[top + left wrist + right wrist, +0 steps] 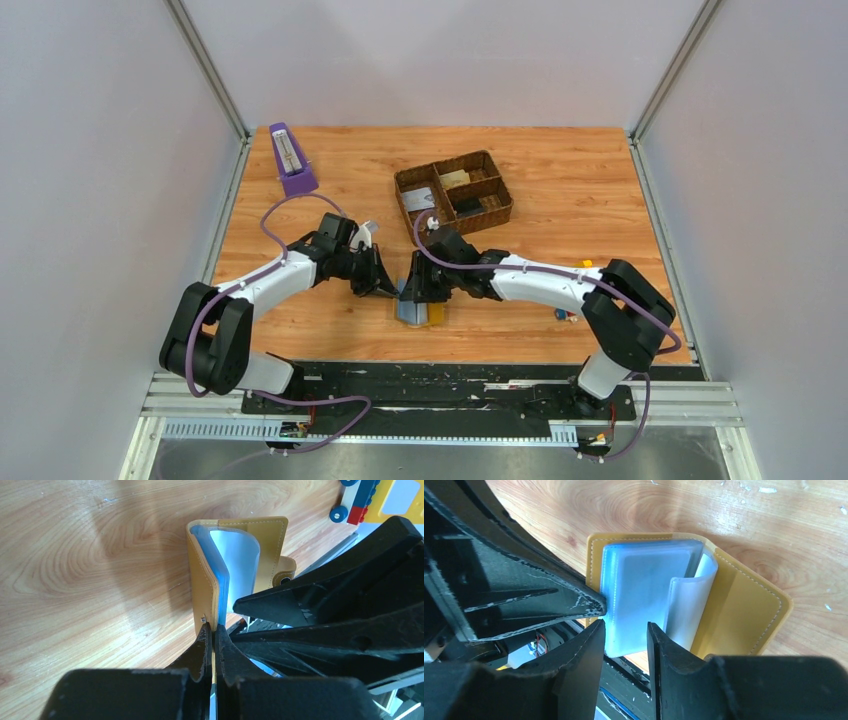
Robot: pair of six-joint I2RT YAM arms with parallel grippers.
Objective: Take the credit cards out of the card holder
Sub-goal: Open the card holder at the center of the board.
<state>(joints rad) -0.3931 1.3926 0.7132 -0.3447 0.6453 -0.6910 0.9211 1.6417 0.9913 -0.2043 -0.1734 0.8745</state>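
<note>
A: What's obscured?

B: From overhead, most of the card holder [744, 605] sits under the right end effector [625, 627]; only a blue-grey and yellow sliver shows. The wrist views cut off its near edge behind the fingers. The pockets [644, 580] are frosted, so I can't tell whether cards are inside. The woven tray's [480, 222] contents are too small to name.

A: Holder's position?

B: Near-centre of the worktop [560, 200], nearer than the tray, between the two end effectors. It is open, with the left mustard cover raised, the right cover lower, and one clear pocket curled over.

A: Left end effector [212, 632]?

B: Pinched shut on the near edge of the raised cover, beside a small stud.

A: Right?

B: Jaws apart, with the near edge of the pocket stack showing in the gap. One finger lies along the stack's left side. I can't make out whether the pads press on a pocket.

A: Arm poses?

B: The left arm [270, 285] reaches right and the right arm [540, 280] reaches left. Both are stretched low, with their tips almost meeting over the holder. Toy bricks [365, 497] lie to the right, near the right arm.
</note>
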